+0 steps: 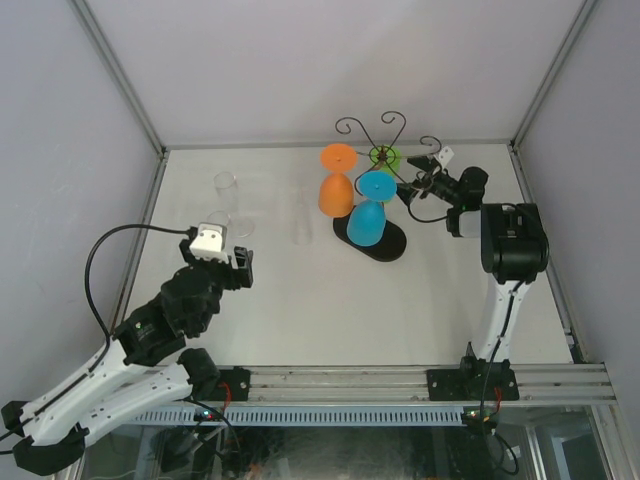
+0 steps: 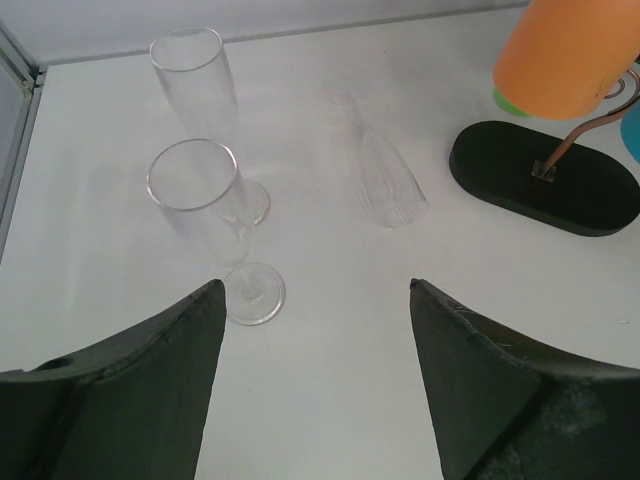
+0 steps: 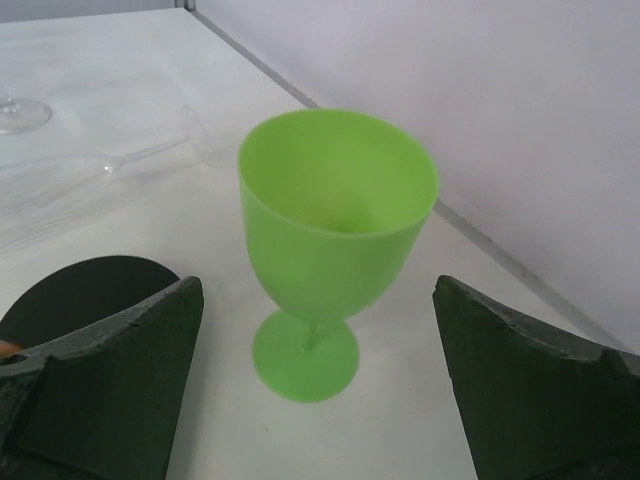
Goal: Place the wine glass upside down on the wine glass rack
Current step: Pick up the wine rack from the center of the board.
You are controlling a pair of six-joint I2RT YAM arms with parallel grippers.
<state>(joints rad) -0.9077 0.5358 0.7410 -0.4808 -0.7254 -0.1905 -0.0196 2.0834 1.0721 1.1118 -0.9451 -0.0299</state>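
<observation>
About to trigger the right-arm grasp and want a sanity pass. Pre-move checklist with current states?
1. Right pincer open: ok.
2. Green wine glass upright, centred ahead of the open jaws, not gripped: ok.
3. Free spot on the wine glass rack: orange glass and blue glass hang inverted, and the rear scroll arms look empty: ok.
4. Left pincer open, away from the rack: ok.
5. Clear flutes all standing: not ok, one flute lies on its side.
6. Right pincer's clearance from the rack wires: cannot tell.
</observation>
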